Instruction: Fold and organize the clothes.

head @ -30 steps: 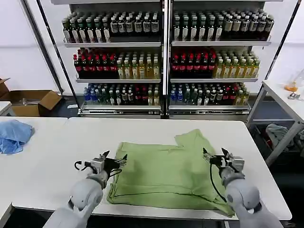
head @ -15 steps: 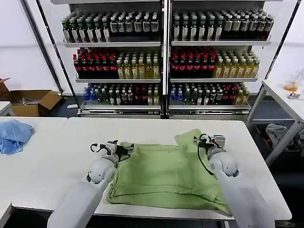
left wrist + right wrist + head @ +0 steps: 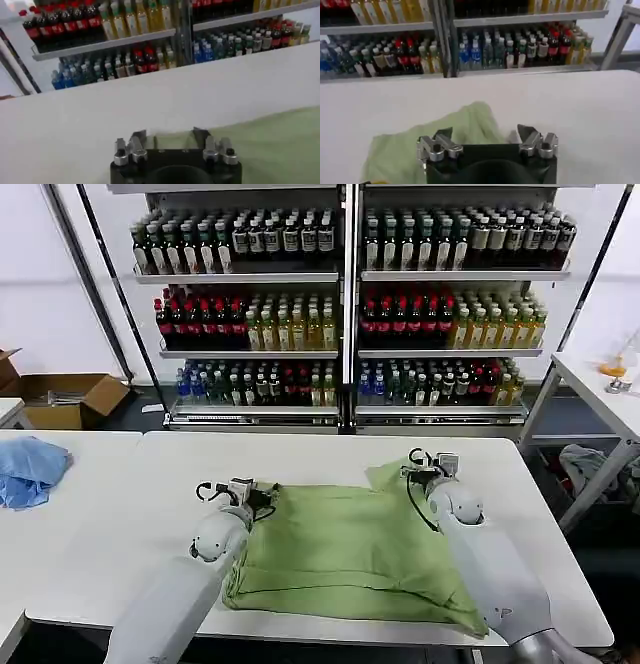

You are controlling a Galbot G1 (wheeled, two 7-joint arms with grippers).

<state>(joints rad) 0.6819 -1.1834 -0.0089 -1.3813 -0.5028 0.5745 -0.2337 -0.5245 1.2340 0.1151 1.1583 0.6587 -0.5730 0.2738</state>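
Green shirt (image 3: pixel 345 554) spread flat across the middle of the white table (image 3: pixel 110 544), reaching almost to the front edge, one flap (image 3: pixel 388 475) poking toward the back edge. Printed side not showing.

Left gripper (image 3: pixel 252 493) at the shirt's back left corner, low over the cloth edge, jaws nearly shut; same in the left wrist view, fingers (image 3: pixel 136 137) over bare tabletop with the green cloth (image 3: pixel 280 145) just beside. Right gripper (image 3: pixel 424 468) at the flap near the back edge, jaws shut; in the right wrist view, fingertips (image 3: pixel 526 133) over the flap's rounded end (image 3: pixel 445 137), touching or not: cannot tell.

Tabletop otherwise bare and white. Second white table (image 3: pixel 40 524) butted against the left edge, with a crumpled blue cloth (image 3: pixel 30 469) near its back.

Behind the tables, two shelf units (image 3: pixel 345 304) side by side, rows of bottles: dark ones on top, red and yellow in the middle, mixed blue and red lower down. Open cardboard box (image 3: pixel 75 399) on the floor at the left. Another white table (image 3: pixel 600 389) at the right, grey-green heap (image 3: pixel 590 464) beneath it.
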